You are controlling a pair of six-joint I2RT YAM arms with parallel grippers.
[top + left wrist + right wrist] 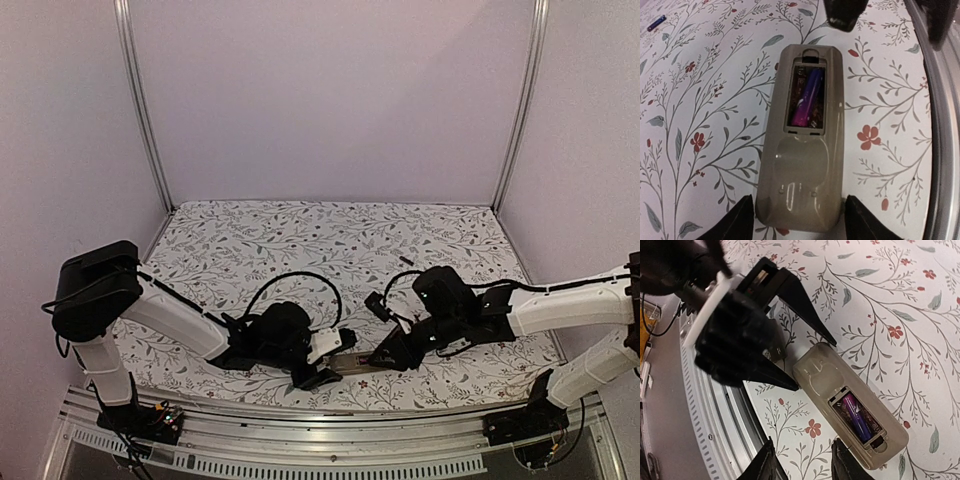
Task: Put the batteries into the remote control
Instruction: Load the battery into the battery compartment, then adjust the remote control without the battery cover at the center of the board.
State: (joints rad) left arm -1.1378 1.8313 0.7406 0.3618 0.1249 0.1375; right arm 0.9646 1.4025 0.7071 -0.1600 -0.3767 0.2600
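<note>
1. The remote control [800,165] lies flat on the flowery table [705,100], back side up. It is close to the metal rail [940,150] at the near edge. Its battery hole [796,90] is open, so it is easy to reach from above.
2. One purple battery [809,97] sits in the hole, on the right-hand side in the left wrist view. It lies a bit crooked, so I think it is not pushed all the way down. The spot next to it looks empty.
3. A small dark-blue stick [656,22] lies far off on the table. It is likely the other battery, waiting its turn.
4. The left gripper [800,202] has one finger on each side of the remote's bottom end. I think that is to stop the remote from sliding. The fingers are right up against the sides, but I cannot tell if they squeeze it.
5. The right gripper [802,442] hangs by the remote's other end, near the battery. Its fingers are spread a little and hold nothing.
6. Both arms reach low and inward and meet in the middle by the near edge. The left wrist lies low and points along the remote. The right arm stretches in from the right, and its wrist tips down toward the hole.
</note>
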